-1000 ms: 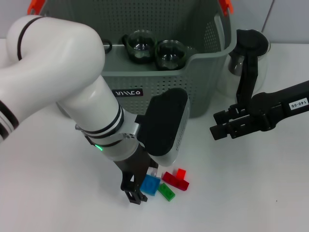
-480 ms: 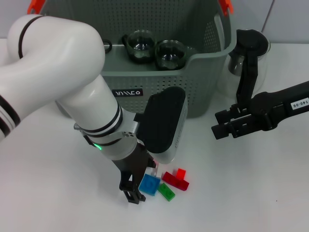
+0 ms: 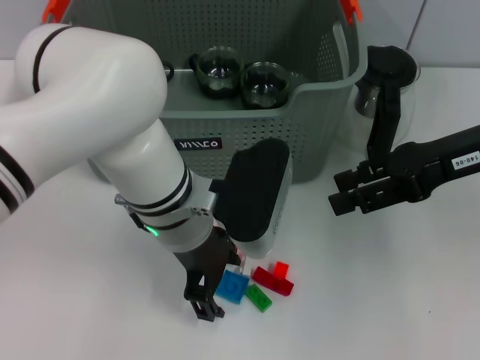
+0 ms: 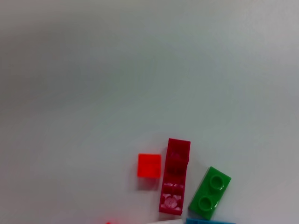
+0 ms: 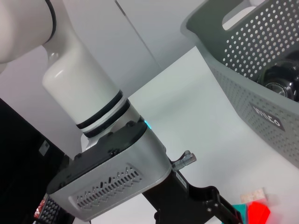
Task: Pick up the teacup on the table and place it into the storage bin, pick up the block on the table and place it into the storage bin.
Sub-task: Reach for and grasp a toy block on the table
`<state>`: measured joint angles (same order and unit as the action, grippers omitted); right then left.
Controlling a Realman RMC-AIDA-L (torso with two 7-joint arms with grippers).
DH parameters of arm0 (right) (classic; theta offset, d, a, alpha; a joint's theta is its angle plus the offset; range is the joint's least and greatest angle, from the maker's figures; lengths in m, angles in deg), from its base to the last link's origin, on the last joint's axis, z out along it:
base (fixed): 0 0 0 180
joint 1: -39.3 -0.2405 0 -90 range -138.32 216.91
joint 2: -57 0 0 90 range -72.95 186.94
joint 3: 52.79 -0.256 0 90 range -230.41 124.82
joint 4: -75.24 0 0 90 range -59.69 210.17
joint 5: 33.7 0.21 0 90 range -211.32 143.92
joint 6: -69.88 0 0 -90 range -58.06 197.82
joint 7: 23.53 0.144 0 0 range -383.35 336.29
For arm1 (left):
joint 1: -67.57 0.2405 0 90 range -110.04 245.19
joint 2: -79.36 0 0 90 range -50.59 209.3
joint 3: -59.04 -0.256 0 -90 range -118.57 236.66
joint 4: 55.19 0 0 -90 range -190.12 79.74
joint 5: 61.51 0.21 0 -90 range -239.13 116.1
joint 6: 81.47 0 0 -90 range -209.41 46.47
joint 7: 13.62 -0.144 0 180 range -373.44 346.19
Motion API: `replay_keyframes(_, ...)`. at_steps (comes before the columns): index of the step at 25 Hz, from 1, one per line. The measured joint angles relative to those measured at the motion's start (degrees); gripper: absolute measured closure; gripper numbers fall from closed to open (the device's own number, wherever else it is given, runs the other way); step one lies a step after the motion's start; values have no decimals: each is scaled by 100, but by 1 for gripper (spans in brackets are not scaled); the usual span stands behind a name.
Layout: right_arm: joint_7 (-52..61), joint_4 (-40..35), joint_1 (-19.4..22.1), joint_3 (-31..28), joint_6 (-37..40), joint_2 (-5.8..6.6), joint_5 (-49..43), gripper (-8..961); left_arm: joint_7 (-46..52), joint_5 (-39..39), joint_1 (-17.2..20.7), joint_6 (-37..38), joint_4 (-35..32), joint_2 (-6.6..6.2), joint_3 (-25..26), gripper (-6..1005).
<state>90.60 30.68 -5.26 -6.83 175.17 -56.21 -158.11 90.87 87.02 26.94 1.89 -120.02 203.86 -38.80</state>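
Blue block [image 3: 233, 286] touching the left gripper [image 3: 209, 298], now sunk a shade lower than a second ago with fingers parted beside it, so likely closing in for the pick; green block [image 3: 259, 298] and red blocks [image 3: 273, 278] just beside. Farther off, right gripper [image 3: 339, 202] idle by the bin [image 3: 315, 142], fingers open on nothing, unmoved. Two glass cups [image 3: 241, 77] already inside; front label too blurred to read, "140-06" on the right arm tag [image 3: 464, 160]

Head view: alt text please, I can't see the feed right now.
The left end effector is down on the white table at a blue block, beside green and red blocks. Behind, the storage bin holds two glass teacups; the right end effector hovers alongside.
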Motion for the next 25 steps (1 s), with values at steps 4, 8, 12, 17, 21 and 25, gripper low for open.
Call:
replay_keyframes(4, -13, 0, 0, -17, 0, 0, 3, 249, 10, -3, 2, 29, -9, 9, -55, 159)
replay_keyframes(8, -32, 0, 4, -53, 0, 1, 5, 249, 20, -10, 3, 77, -55, 21, -78, 159)
replay_keyframes(12, -46, 0, 6, -74, 0, 7, 5, 249, 23, -36, 2, 133, -101, 21, -99, 160)
replay_keyframes(17, -53, 0, 8, -77, 0, 9, 5, 249, 29, -40, -18, 124, -105, 21, -155, 160)
replay_keyframes(21, -57, 0, 9, -82, 0, 17, 5, 249, 52, -43, -47, 110, -99, 21, -162, 160)
replay_keyframes(25, -68, 2, 12, -88, 0, 18, 4, 250, 99, -35, -82, 83, -61, 15, -164, 160)
